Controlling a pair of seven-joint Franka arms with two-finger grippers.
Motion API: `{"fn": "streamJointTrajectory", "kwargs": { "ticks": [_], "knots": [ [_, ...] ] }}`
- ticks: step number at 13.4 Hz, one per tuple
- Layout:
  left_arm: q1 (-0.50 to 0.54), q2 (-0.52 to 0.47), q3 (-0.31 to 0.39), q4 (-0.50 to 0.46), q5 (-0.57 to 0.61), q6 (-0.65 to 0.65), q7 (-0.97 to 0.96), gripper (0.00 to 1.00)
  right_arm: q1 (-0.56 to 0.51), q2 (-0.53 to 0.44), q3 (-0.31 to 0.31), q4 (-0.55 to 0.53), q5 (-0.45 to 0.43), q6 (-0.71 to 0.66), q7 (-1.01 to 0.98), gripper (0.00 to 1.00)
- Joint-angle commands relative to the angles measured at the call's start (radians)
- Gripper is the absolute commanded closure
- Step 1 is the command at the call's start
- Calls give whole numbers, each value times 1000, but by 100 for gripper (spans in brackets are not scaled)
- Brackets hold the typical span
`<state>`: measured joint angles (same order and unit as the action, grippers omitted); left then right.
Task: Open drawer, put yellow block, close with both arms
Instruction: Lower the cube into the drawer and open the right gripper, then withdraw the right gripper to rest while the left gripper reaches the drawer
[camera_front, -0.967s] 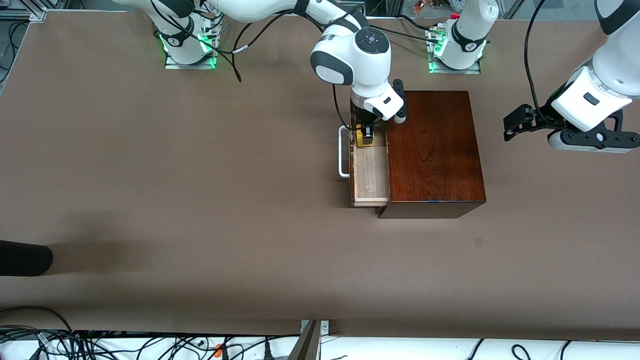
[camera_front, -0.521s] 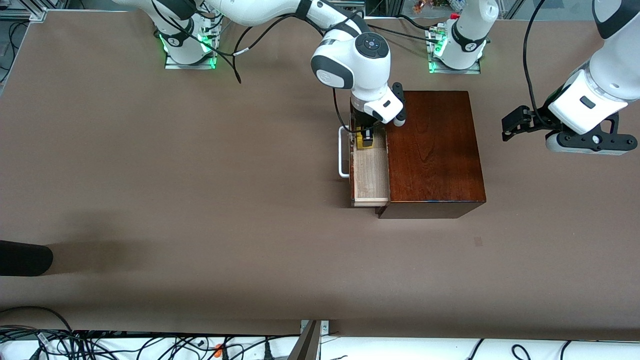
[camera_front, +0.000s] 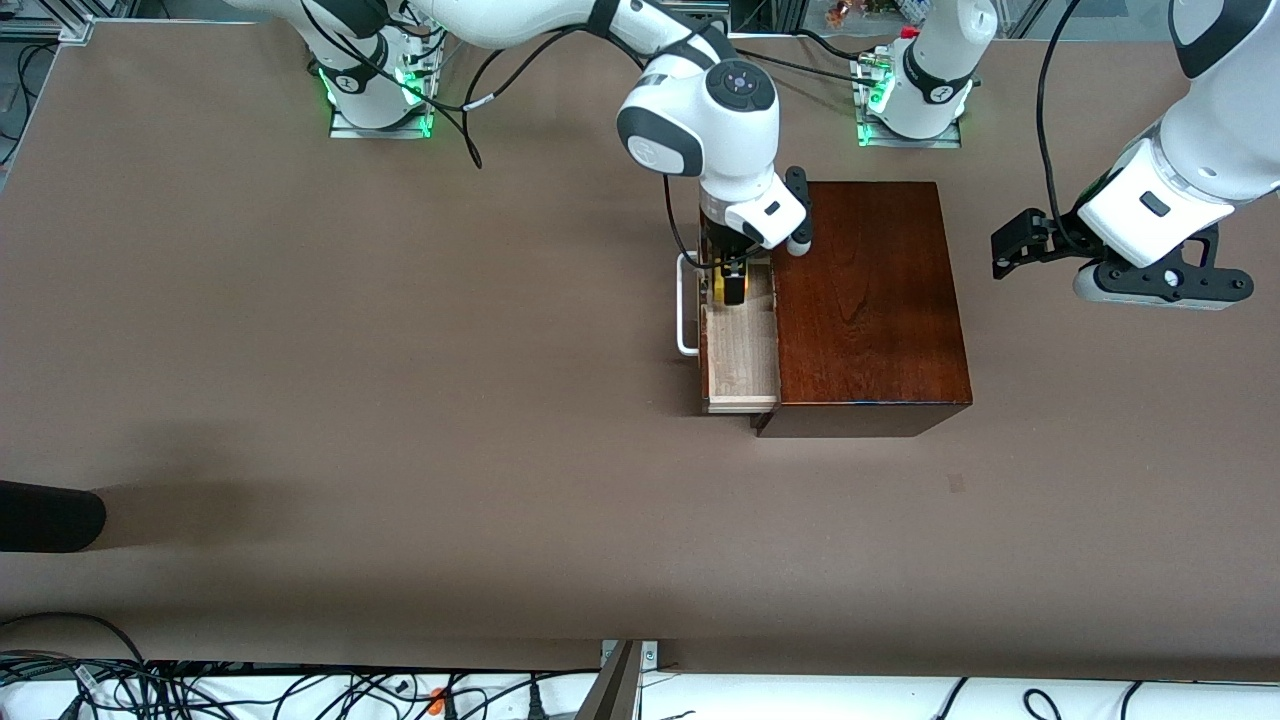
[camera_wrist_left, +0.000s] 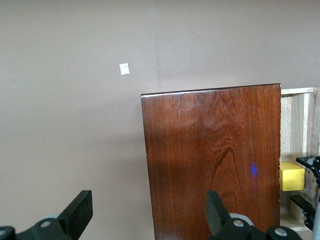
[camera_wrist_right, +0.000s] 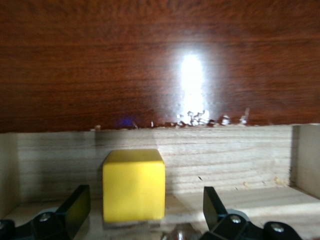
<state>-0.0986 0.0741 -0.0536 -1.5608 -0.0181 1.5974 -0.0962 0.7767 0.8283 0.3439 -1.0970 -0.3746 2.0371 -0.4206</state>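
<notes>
Yellow block (camera_wrist_left: 292, 176) in the drawer (camera_wrist_left: 298, 125) beside dark wooden box (camera_wrist_left: 212, 160).

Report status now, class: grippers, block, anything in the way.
Right gripper open, inside the open drawer, straddling the yellow block resting on its floor. Left gripper open, waiting over the table beside the wooden box. Nothing obstructing.

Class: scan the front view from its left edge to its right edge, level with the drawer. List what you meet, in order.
White handle → drawer, with the yellow block between the right gripper's open fingers → wooden box → left gripper, over bare table.
</notes>
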Motion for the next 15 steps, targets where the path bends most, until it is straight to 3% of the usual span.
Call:
{"fn": "streamJointTrajectory", "kwargs": {
  "ticks": [1, 4, 9, 11, 15],
  "knots": [
    [-7, 6, 3, 25, 12, -17, 4, 0, 3, -84, 7, 16, -3, -93, 20, 0],
    [-9, 6, -2, 31, 10, -17, 6, 0, -36, -178, -6, 19, 65, -192, 22, 0],
    [-7, 4, -20, 34, 10, -19, 15, 0, -249, -256, -5, 19, 192, -314, 13, 0],
    [-7, 4, -20, 36, 12, -19, 15, 0, -304, -299, -11, 17, 194, -371, 16, 0],
    [-6, 3, -22, 39, 13, -42, 15, 0, -398, -394, -94, 8, 213, -492, 28, 0]
  ]
}}
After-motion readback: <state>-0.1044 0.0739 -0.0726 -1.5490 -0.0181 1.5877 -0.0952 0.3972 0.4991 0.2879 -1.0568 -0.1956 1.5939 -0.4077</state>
